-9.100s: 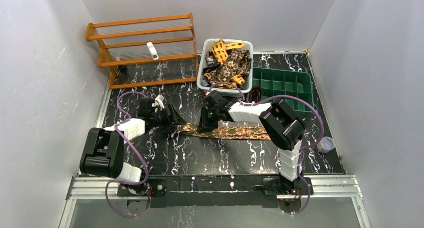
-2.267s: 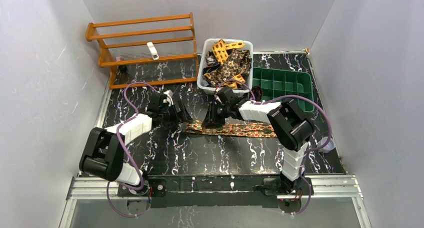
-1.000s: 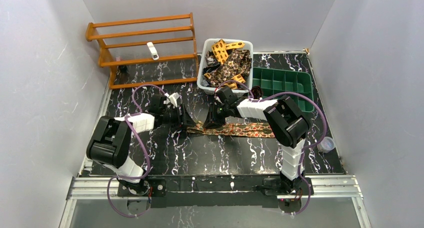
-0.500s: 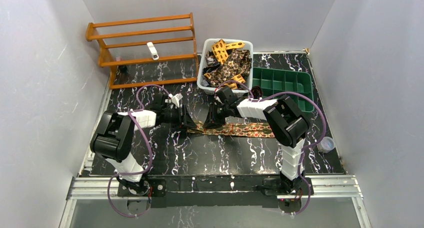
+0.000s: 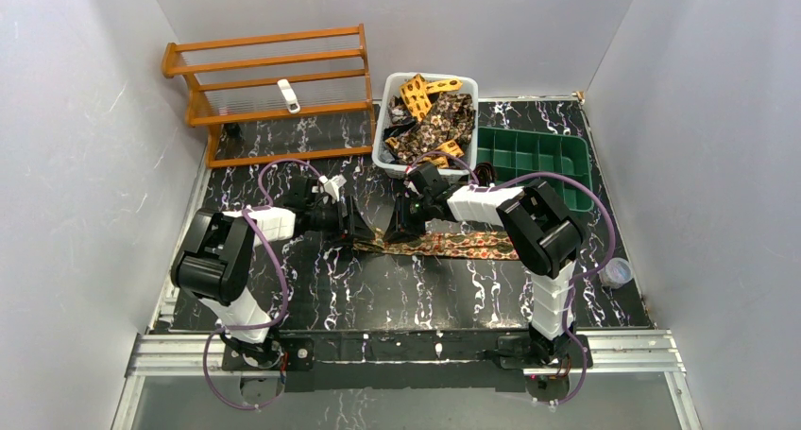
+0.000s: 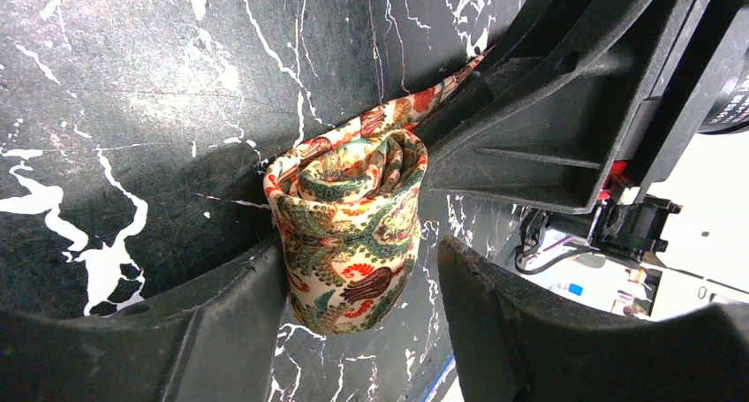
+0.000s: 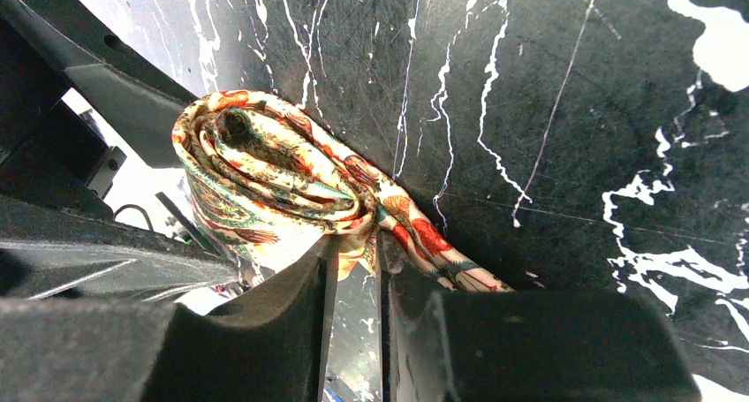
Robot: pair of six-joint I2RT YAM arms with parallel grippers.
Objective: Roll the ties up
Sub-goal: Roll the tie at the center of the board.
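Observation:
A red-orange and olive patterned tie lies flat along the middle of the table, its left end rolled into a coil. My left gripper is open around the coil: its left finger touches the coil and the right finger stands a little apart. My right gripper comes at the coil from the other side and is shut on a fold of the tie, where the flat strip leaves the coil.
A white basket holding several more ties stands behind the grippers. A green divided tray is to its right, a wooden rack at the back left, and a small clear cup near the right edge.
The coil and both grippers have shifted right along the tie, leaving less of it flat. My left arm has swung in toward the coil. Little has moved in the last half second.

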